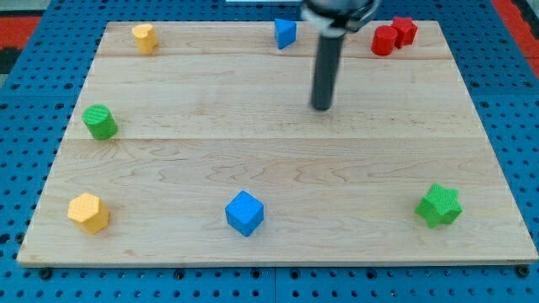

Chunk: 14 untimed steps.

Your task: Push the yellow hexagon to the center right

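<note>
The yellow hexagon [88, 212] lies near the board's bottom left corner. A second yellow block [144, 37], whose shape I cannot make out, sits at the top left. My tip [322, 107] rests on the board right of centre in the upper half, far from the hexagon, up and to its right. It touches no block. The rod rises from the tip towards the view's top.
A blue triangular block [285, 33] sits at the top centre, just left of the rod. Two red blocks [385, 39] [404, 30] touch at the top right. There is a green cylinder [99, 122] at the left, a blue cube [244, 212] at the bottom centre and a green star [439, 205] at the bottom right. The wooden board [269, 160] lies on a blue pegboard.
</note>
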Each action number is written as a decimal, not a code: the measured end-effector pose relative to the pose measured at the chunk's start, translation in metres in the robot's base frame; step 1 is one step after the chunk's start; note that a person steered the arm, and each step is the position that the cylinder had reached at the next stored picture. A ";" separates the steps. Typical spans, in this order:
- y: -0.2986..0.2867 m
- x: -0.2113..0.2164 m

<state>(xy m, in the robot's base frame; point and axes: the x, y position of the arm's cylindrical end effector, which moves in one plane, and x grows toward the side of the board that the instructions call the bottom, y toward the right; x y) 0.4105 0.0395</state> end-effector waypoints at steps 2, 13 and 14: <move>-0.196 0.040; -0.091 0.028; -0.090 0.023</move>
<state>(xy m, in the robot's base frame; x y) 0.4330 -0.0508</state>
